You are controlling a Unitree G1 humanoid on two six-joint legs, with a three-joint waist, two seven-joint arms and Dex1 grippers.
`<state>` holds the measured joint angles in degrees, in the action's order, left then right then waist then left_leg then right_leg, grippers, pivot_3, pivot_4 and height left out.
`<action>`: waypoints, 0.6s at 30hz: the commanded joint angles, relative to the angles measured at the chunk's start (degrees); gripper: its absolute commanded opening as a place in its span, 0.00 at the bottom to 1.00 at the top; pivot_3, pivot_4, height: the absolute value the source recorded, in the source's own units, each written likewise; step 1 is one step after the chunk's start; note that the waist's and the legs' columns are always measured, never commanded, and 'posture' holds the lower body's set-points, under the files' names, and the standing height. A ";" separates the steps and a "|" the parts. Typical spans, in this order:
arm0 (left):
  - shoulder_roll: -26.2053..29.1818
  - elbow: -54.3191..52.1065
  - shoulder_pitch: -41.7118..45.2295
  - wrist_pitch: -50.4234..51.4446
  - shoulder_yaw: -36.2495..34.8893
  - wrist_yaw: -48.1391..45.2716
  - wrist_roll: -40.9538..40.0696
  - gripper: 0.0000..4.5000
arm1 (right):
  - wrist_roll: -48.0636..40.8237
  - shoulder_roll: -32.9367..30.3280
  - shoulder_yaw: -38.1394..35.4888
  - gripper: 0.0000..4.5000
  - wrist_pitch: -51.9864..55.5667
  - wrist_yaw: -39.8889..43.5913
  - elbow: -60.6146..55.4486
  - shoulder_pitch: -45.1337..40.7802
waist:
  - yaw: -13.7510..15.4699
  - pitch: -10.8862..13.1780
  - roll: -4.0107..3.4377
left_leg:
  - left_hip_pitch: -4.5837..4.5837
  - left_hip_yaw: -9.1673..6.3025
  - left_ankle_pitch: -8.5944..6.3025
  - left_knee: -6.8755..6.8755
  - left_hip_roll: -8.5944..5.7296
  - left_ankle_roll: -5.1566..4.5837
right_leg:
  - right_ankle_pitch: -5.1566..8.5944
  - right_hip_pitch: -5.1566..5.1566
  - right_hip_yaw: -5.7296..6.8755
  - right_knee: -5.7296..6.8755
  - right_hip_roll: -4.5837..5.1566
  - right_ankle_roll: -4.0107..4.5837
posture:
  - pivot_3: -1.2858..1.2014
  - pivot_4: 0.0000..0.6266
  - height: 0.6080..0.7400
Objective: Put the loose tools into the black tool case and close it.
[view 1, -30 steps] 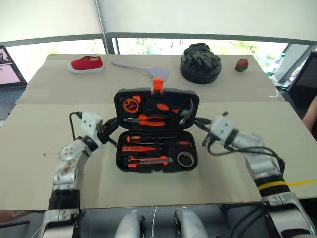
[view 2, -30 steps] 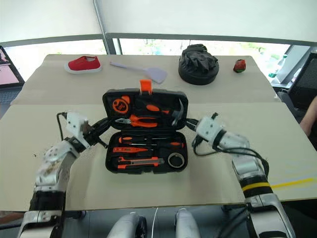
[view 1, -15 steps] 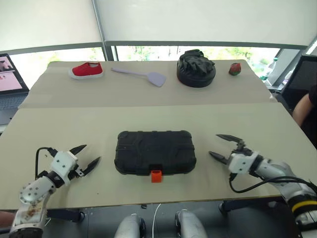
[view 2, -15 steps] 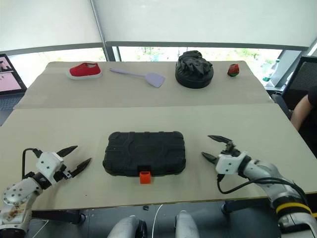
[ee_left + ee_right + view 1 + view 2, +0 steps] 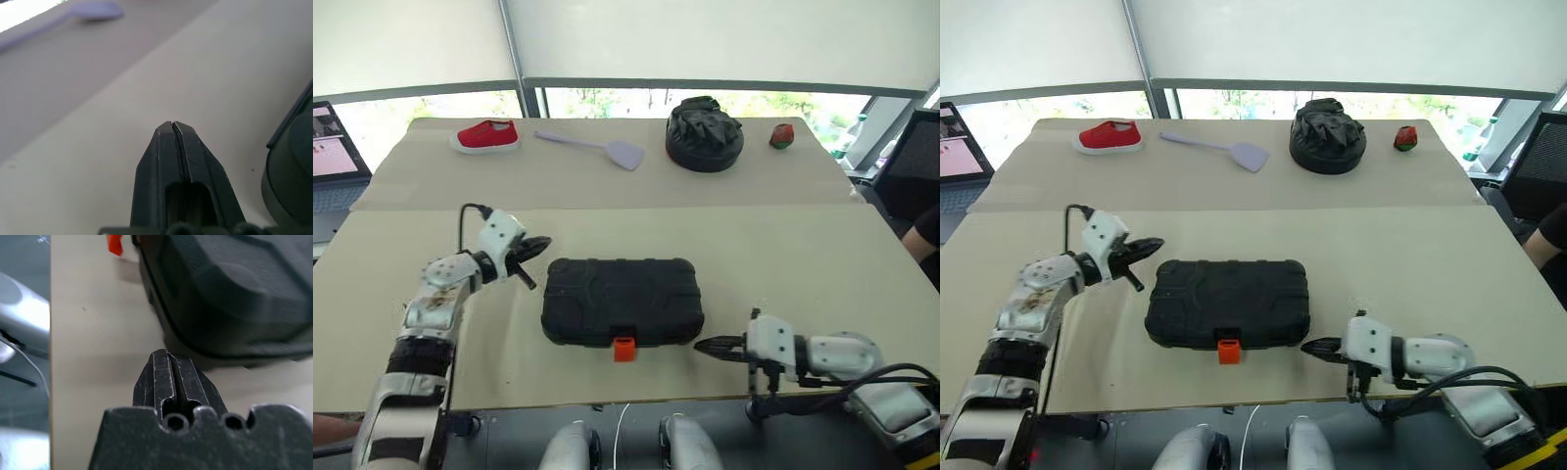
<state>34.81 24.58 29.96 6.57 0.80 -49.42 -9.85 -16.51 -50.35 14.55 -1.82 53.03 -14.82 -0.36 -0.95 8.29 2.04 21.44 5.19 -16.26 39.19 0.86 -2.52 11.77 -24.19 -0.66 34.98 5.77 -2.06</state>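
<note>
The black tool case (image 5: 622,299) lies closed and flat in the middle of the near table, its orange latch (image 5: 624,349) facing the front edge. The loose tools are out of view. My left gripper (image 5: 544,241) is shut with nothing in it, its tip just off the case's far left corner; the left wrist view has that gripper (image 5: 172,125) over bare table beside the case (image 5: 293,171). Shut and empty as well, my right gripper (image 5: 701,345) lies low by the near right corner and points at the case (image 5: 234,289).
Along the far table lie a red shoe (image 5: 485,135), a lilac spatula (image 5: 592,147), a black fabric lump (image 5: 705,132) and a small red object (image 5: 782,135). A laptop (image 5: 333,137) stands at far left. A person's arm (image 5: 925,230) shows at the right edge.
The case, open a second ago with tools in its slots, now lies closed. Both grippers, open and wide of it half a second ago, have shut and come up to its corners.
</note>
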 commanded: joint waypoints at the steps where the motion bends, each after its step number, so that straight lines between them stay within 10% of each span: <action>1: 0.94 3.55 2.48 2.95 1.74 -3.56 1.30 0.00 | 2.92 1.78 1.63 0.01 5.62 -0.87 -3.16 -1.66 | 0.10 0.02 0.03 | 0.09 -0.02 0.00 0.05 0.00 0.00 | 0.00 -0.06 0.00 0.00 -0.08 0.01 | 0.52 0.24 1.00; 18: 2.27 -18.09 -14.79 15.75 -9.80 -7.91 -12.14 0.00 | 13.72 20.83 0.26 0.01 3.16 -10.03 17.01 -20.37 | 0.10 0.04 0.06 | 0.52 -0.22 -0.05 0.64 0.26 0.00 | -0.03 -0.22 0.05 0.20 -0.24 0.08 | 0.52 0.24 1.00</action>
<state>37.51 13.32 16.67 19.41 -6.30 -57.70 -17.32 -2.99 -30.45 16.89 5.23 44.40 1.21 -18.02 -0.85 8.33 2.09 22.00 4.97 -16.31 39.83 1.11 -2.51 11.73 -24.45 -0.61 35.18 5.55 -1.98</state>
